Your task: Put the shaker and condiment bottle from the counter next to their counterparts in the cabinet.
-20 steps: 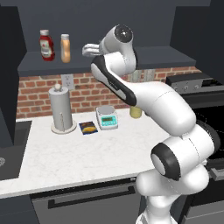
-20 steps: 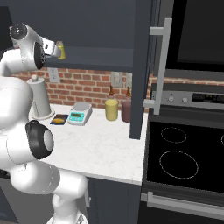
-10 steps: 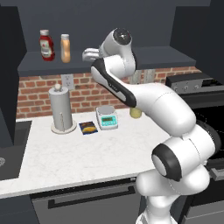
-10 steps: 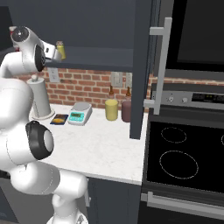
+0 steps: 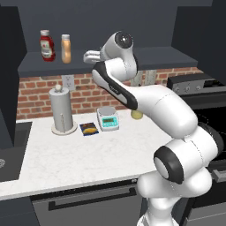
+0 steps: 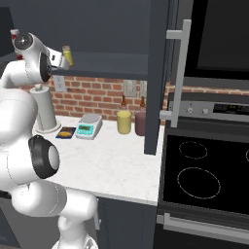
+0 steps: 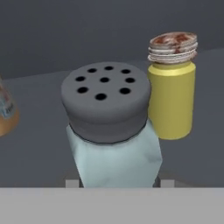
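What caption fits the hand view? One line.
Gripper holds the shaker at the cabinet shelf, beside the yellow-green shaker.

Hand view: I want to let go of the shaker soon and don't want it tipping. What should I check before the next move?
1. Shaker held between the fingers: ok, a tip flanks each side of its body.
2. Shaker upright: ok, it stands parallel to the yellow-green shaker.
3. Placed next to its counterpart: ok, the two stand close side by side; whether they touch, cannot tell.
4. Shaker's base resting on the cabinet shelf: cannot tell, its bottom is hidden.
5. Condiment bottle on the shelf beside the ketchup bottle: ok.
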